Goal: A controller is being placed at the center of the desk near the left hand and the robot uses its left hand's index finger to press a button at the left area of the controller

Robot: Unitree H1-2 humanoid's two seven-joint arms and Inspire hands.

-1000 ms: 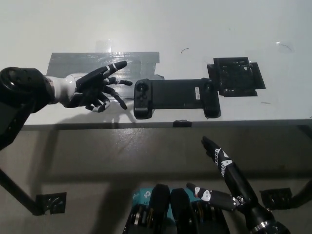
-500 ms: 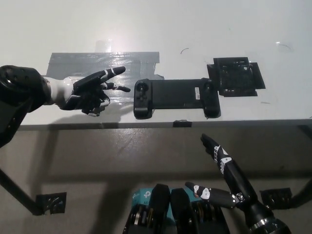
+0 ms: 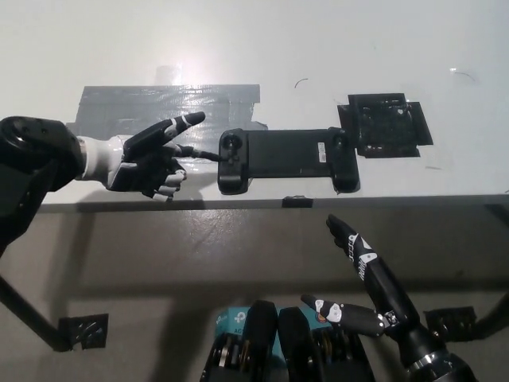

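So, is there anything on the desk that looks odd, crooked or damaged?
Nothing looks damaged or spilled. The controller lies flat and straight near the desk's front edge. Odd bits: a grey tape patch behind the left hand, and a black square pad slightly askew beside the controller.

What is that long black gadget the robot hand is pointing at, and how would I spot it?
Look at the white desk, near its front edge in the middle. The controller lies there lengthwise, between grey tape and a black square pad. Unlike those flat patches, it is a long bar with bulging grips and a round stick.
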